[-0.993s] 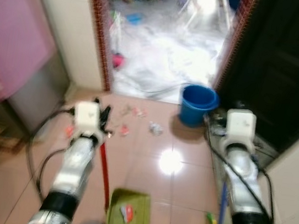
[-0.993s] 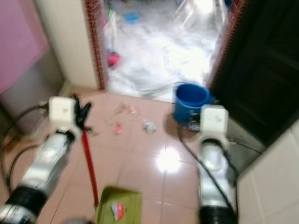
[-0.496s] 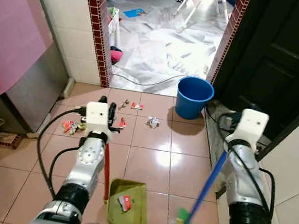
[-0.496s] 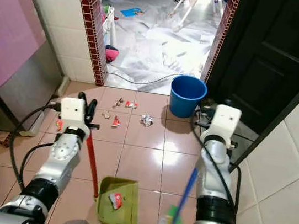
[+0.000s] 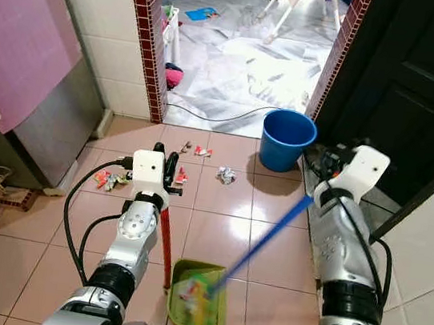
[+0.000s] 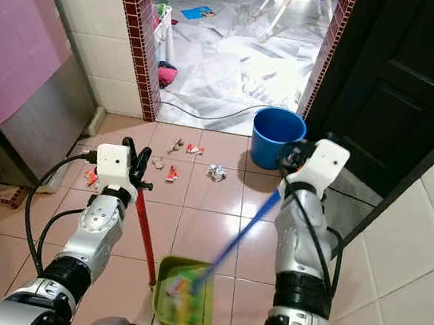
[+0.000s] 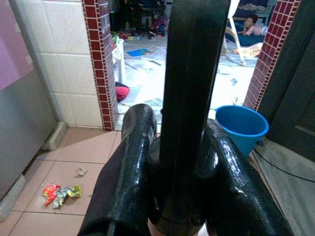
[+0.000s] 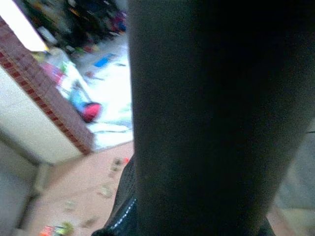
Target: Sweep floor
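Broom [image 5: 258, 243] swung over dustpan [image 5: 197, 315]; bucket [image 5: 287, 139] ahead.

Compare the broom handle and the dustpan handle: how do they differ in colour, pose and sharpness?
The broom handle is blue; the dustpan handle is red. The broom handle slants steeply across the tiles; the dustpan handle stands near upright. The broom handle is motion-blurred; the dustpan handle is sharp. Both end at the green dustpan.
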You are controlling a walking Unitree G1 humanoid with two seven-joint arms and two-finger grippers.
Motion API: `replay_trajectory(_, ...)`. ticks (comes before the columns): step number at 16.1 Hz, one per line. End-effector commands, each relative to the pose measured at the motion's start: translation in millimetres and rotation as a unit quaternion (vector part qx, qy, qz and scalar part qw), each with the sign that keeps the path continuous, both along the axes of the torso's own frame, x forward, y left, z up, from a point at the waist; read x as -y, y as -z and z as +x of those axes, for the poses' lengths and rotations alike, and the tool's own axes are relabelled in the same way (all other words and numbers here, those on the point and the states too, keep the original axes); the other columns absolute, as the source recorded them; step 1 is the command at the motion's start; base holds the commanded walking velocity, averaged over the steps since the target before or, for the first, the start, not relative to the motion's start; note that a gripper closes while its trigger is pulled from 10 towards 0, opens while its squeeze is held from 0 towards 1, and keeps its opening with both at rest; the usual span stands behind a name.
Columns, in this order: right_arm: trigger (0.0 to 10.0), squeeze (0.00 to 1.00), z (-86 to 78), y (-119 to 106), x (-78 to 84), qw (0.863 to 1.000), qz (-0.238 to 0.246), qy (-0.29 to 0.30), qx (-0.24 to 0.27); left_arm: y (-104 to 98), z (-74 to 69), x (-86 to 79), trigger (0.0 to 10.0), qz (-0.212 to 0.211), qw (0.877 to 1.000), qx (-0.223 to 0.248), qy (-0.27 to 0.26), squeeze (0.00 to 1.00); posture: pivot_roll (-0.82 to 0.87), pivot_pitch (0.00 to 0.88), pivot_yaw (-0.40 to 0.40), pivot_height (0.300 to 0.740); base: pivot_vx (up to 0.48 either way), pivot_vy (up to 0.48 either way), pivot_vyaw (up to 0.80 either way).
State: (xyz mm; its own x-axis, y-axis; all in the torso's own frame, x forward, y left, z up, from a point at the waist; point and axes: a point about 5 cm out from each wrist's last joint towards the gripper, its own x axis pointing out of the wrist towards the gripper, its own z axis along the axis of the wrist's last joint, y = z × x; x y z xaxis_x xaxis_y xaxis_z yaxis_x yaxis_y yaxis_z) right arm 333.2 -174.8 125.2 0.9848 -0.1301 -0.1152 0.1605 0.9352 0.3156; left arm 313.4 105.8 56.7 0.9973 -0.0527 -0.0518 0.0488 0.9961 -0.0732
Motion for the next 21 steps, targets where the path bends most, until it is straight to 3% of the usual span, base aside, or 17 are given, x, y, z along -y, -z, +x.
replay_trajectory(1,10.0,0.00,7.4,-27,-8.9,0.997,0.034,-0.025,0.057,-2,2.6,2.9,10.0,-0.009,1.000,0.001,0.006,0.00,-0.13,0.000,0.060,0.740,0.000,0.000,0.00)
replay_trajectory(4,10.0,0.00,9.9,-47,-8.9,0.987,-0.082,-0.072,0.114,-4,4.0,2.3,10.0,-0.018,1.000,0.006,0.012,0.00,-0.14,0.000,0.062,0.740,0.000,0.000,0.00)
replay_trajectory(6,10.0,0.00,7.8,-57,-6.8,0.971,-0.156,-0.102,0.148,-5,6.2,-3.9,10.0,-0.037,0.999,0.002,0.003,0.00,-0.14,0.000,0.062,0.740,0.000,0.000,0.00)
replay_trajectory(16,10.0,0.00,-3.1,-42,7.5,0.958,-0.216,-0.121,0.144,-11,9.6,-38.6,10.0,-0.044,0.998,0.016,-0.031,0.00,-0.13,0.000,0.069,0.740,0.000,0.000,0.00)
replay_trajectory(19,10.0,0.00,-15.6,-19,7.2,0.950,-0.275,-0.100,0.112,-23,11.4,-54.3,10.0,-0.056,0.996,0.041,-0.061,0.00,-0.12,0.000,0.053,0.740,0.000,0.000,0.00)
replay_trajectory(21,10.0,0.00,-23.7,-4,5.1,0.949,-0.288,-0.098,0.087,-34,13.8,-61.0,10.0,-0.062,0.993,0.064,-0.073,0.00,-0.11,0.000,0.038,0.740,0.000,0.000,0.00)
